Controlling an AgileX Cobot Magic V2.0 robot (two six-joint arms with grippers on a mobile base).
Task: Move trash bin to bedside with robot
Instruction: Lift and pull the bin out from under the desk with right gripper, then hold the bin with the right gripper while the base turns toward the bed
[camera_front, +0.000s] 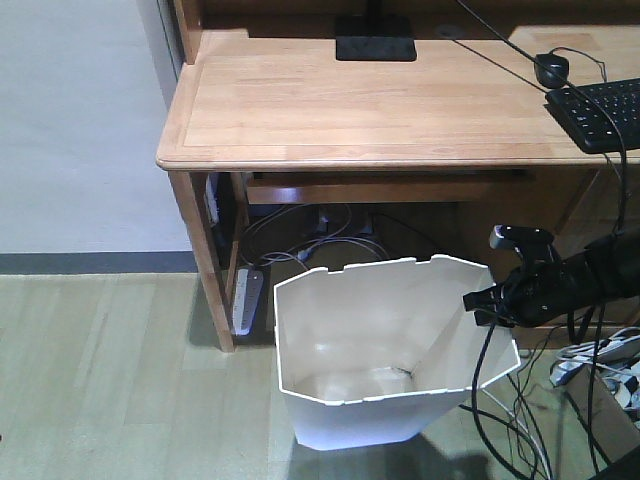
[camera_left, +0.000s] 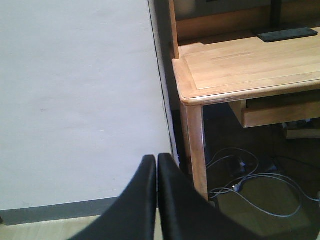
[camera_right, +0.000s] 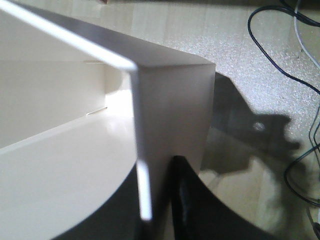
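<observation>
The right end effector (camera_front: 482, 305) is pinching the right wall of the trash bin (camera_front: 360, 340), one finger inside and one outside, likely for dragging it. The bin is standing on the floor (camera_front: 100, 380) before the surface (camera_front: 380, 110). The left end effector (camera_left: 156, 200) is hanging closed, empty.

Your right arm (camera_front: 580, 275) is thin, all black, with black cables (camera_front: 480, 375) dangling off it; your left fingers (camera_left: 135, 210) are smooth, black, curved.

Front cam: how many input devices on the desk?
2. Black mouse at the desk's right; black keyboard just in front of it, cut by the frame edge. More may lie off-frame.
</observation>
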